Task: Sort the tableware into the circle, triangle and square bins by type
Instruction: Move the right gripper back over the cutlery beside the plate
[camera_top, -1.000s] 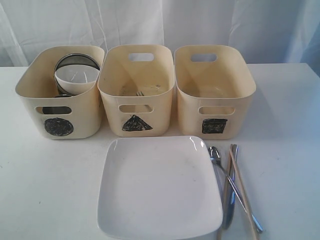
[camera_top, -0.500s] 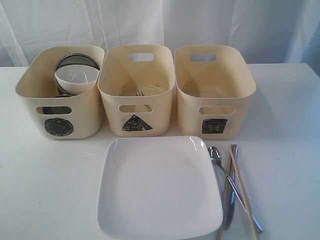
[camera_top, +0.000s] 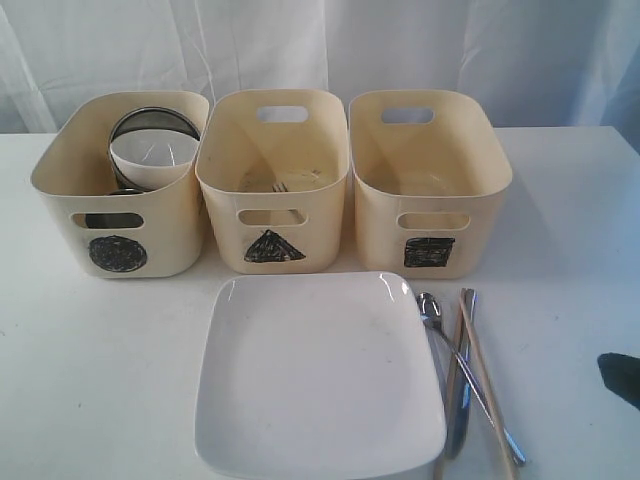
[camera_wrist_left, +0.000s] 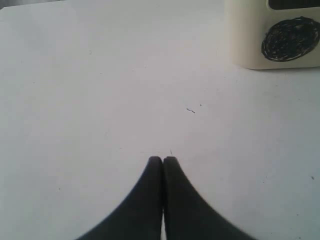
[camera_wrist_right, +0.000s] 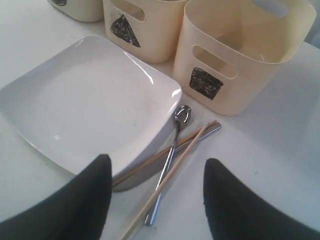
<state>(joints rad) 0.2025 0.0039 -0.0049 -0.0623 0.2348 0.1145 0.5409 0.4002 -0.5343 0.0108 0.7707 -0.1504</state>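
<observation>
3 cream plastic bins w/ cut-out handles stand in a row at the back of the white table (camera_top: 90, 380): circle-marked bin (camera_top: 60, 215) on the left, triangle-marked bin (camera_top: 320, 235) in the middle, square-marked bin (camera_top: 480, 235) on the right, sides nearly touching. The circle-marked bin holds a small white bowl (camera_top: 152, 155) tilted against a round steel vessel (camera_top: 155, 115) behind it; more steel shows thru its front cut-out, can't tell what. Steel fork (camera_top: 280, 186) tines are visible in the triangle-marked bin. A large square white plate (camera_top: 318, 375) lies flat on the table in front of the triangle-marked bin. Just beside the plate's right edge is a heap: steel spoon (camera_top: 430, 308), steel knife (camera_top: 458, 400) and wooden chopsticks (camera_top: 485, 385), crossing one another, w/ the knife blade clear of the plate rim in the R wrist view. Right gripper (camera_wrist_right: 157, 165) hovers above that heap, jaws wide apart, gripping nothing; the exterior view shows only a dark bit of it at the right edge. Left gripper (camera_wrist_left: 162, 160) is low over bare table near the circle-marked bin, fingers pressed together, holding nothing.
</observation>
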